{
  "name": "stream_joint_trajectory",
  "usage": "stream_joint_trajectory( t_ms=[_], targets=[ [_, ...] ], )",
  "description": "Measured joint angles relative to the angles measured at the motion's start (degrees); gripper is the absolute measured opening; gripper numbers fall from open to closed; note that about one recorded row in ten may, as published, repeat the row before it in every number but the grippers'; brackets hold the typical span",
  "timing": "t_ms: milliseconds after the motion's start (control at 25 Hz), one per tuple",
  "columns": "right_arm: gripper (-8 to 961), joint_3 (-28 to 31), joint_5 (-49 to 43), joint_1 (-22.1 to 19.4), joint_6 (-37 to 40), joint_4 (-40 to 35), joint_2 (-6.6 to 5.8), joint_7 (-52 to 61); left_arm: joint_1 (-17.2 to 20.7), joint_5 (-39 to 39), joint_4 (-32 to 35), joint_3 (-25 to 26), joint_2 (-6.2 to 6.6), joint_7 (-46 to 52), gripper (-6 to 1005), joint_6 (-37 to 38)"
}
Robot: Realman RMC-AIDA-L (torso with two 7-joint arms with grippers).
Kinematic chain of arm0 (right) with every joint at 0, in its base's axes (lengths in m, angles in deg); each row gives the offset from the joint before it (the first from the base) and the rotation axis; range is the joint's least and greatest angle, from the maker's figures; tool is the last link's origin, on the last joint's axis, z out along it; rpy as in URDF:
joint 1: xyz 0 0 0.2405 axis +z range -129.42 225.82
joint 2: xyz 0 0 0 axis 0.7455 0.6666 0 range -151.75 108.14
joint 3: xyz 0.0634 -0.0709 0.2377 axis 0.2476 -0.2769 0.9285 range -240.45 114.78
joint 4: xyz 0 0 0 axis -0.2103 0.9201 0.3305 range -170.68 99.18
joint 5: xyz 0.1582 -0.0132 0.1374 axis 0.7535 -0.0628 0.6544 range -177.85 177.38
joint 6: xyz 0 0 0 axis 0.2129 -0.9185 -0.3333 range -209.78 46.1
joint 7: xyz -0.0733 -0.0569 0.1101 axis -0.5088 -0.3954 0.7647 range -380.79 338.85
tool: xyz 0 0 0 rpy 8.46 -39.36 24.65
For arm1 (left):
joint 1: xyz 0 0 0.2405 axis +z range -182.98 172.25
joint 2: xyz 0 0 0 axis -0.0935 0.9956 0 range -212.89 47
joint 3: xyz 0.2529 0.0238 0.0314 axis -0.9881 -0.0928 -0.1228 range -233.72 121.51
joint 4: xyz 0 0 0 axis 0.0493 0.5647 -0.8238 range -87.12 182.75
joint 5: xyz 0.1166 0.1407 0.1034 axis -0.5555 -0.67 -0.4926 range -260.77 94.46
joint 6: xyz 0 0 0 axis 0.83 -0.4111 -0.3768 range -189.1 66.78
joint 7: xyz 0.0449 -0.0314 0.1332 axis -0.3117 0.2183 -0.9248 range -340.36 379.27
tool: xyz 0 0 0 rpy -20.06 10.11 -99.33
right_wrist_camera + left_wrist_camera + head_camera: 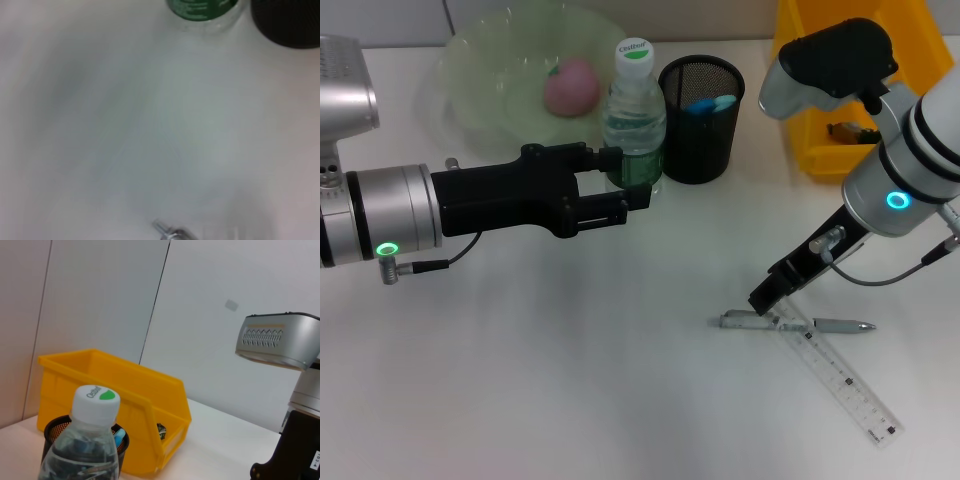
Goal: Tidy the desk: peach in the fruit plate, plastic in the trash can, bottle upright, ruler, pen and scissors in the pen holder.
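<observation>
surface: white counter (570,380) | back row: fruit plate (470,90), upright bottle (634,115), mesh pen holder (701,120), yellow bin (820,150) | front right: pen (735,321) crossing clear ruler (845,385)

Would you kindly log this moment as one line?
left gripper: open beside upright bottle | right gripper: down at pen and ruler | peach: in plate

The right gripper (767,297) covers the spot where the pen (840,325) and ruler (845,385) cross, its fingers partly open. The bottle (633,120) is partly blocked by the left gripper (635,178). The trash can (820,140) runs off the top edge, its contents too small to identify.
</observation>
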Motion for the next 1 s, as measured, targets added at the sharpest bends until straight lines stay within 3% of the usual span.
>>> stream_joint_trajectory(
  t_ms=[1000],
  targets=[
    [635,-3.06,-1.86,1.49,-2.36,1.01,-0.02,1.49,-0.02,-0.12,0.00,-0.03,-0.08,0.00,658,-0.09]
  ],
)
